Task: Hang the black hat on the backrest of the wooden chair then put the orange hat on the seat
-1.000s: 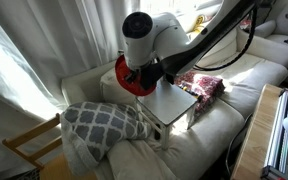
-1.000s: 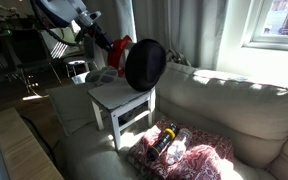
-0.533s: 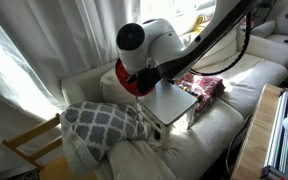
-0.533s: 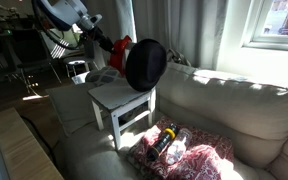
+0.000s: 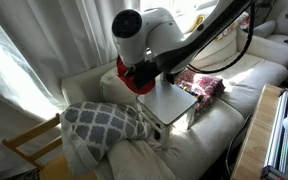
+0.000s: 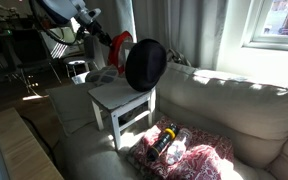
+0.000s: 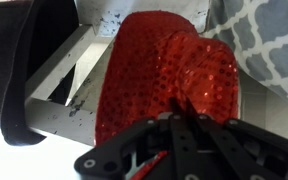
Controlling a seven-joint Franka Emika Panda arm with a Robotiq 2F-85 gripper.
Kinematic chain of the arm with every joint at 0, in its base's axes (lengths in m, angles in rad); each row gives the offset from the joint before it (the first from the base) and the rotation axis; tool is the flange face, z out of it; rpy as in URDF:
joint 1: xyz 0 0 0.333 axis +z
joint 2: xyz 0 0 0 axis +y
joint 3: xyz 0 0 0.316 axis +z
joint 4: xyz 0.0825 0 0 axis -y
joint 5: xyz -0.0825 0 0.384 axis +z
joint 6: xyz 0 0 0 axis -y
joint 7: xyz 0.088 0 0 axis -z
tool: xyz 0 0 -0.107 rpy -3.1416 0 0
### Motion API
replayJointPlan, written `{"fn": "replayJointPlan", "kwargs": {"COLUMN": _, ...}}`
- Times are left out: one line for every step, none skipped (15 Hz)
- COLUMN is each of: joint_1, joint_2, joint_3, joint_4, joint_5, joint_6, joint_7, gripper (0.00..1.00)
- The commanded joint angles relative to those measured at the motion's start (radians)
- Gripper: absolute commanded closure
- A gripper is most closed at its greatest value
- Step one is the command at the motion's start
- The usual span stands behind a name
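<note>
The jaws of the gripper (image 7: pixel 181 118) are seen in the wrist view closed together on a fold of the orange hat (image 7: pixel 169 65), so the hat is judged to be pinched, though the fingertips themselves are partly buried in the sequinned fabric and their exact hold cannot be made out. The hat still hangs on the backrest as a bright, crumpled disc. Just beside it the black hat (image 7: pixel 19 75) is seen, draped against what appear to be the pale slats of the backrest (image 7: pixel 72 78). In an exterior view the black hat (image 6: pixel 144 65) is shown hung over the top of the backrest of the wooden chair (image 6: pixel 122 112), covering most of it, so the first half of the task is judged to be done. The orange hat (image 6: pixel 119 50) is close to it and clear of the seat (image 6: pixel 114 97), which lies bare in both exterior views. What is left is for the orange hat to be lowered onto the seat and released. A grey-and-white patterned cushion (image 5: pixel 104 122) and a pink cloth bundle (image 5: pixel 202 85) lie near the chair and are not involved.
</note>
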Motion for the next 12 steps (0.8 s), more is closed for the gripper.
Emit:
{"fn": "replayJointPlan", "kwargs": {"joint_1": -0.058, "joint_2": -0.126, "joint_3": 0.059, "joint_4": -0.091, "joint_5": 0.061, "joint_6": 0.035, "joint_7": -0.031, "gripper": 0.99}}
{"fn": "replayJointPlan", "kwargs": {"joint_1": -0.067, "joint_2": -0.155, "joint_3": 0.065, "joint_4": -0.108, "joint_5": 0.071, "joint_6": 0.049, "joint_7": -0.028, "gripper": 0.99}}
{"fn": "replayJointPlan", "kwargs": {"joint_1": -0.08, "joint_2": -0.186, "joint_3": 0.075, "joint_4": -0.127, "joint_5": 0.095, "joint_6": 0.063, "joint_7": -0.034, "gripper": 0.99}}
{"fn": "replayJointPlan", "kwargs": {"joint_1": -0.098, "joint_2": -0.218, "joint_3": 0.088, "joint_4": -0.157, "joint_5": 0.131, "joint_6": 0.088, "joint_7": -0.046, "gripper": 0.99}}
{"fn": "replayJointPlan", "kwargs": {"joint_1": -0.12, "joint_2": -0.247, "joint_3": 0.104, "joint_4": -0.181, "joint_5": 0.19, "joint_6": 0.119, "joint_7": -0.075, "gripper": 0.99}}
{"fn": "replayJointPlan", "kwargs": {"joint_1": -0.141, "joint_2": -0.277, "joint_3": 0.119, "joint_4": -0.216, "joint_5": 0.262, "joint_6": 0.146, "joint_7": -0.116, "gripper": 0.99}}
{"fn": "replayJointPlan", "kwargs": {"joint_1": -0.159, "joint_2": -0.306, "joint_3": 0.13, "joint_4": -0.247, "joint_5": 0.339, "joint_6": 0.173, "joint_7": -0.162, "gripper": 0.99}}
{"fn": "replayJointPlan", "kwargs": {"joint_1": -0.175, "joint_2": -0.33, "joint_3": 0.137, "joint_4": -0.277, "joint_5": 0.416, "joint_6": 0.198, "joint_7": -0.214, "gripper": 0.99}}
{"fn": "replayJointPlan", "kwargs": {"joint_1": -0.2, "joint_2": -0.355, "joint_3": 0.154, "joint_4": -0.313, "joint_5": 0.493, "joint_6": 0.224, "joint_7": -0.265, "gripper": 0.99}}
{"fn": "replayJointPlan", "kwargs": {"joint_1": -0.232, "joint_2": -0.376, "joint_3": 0.18, "joint_4": -0.343, "joint_5": 0.573, "joint_6": 0.247, "joint_7": -0.323, "gripper": 0.99}}
{"fn": "replayJointPlan", "kwargs": {"joint_1": -0.281, "joint_2": -0.394, "joint_3": 0.222, "joint_4": -0.378, "joint_5": 0.649, "joint_6": 0.271, "joint_7": -0.377, "gripper": 0.99}}
{"fn": "replayJointPlan", "kwargs": {"joint_1": -0.337, "joint_2": -0.4, "joint_3": 0.271, "joint_4": -0.402, "joint_5": 0.726, "joint_6": 0.272, "joint_7": -0.426, "gripper": 0.99}}
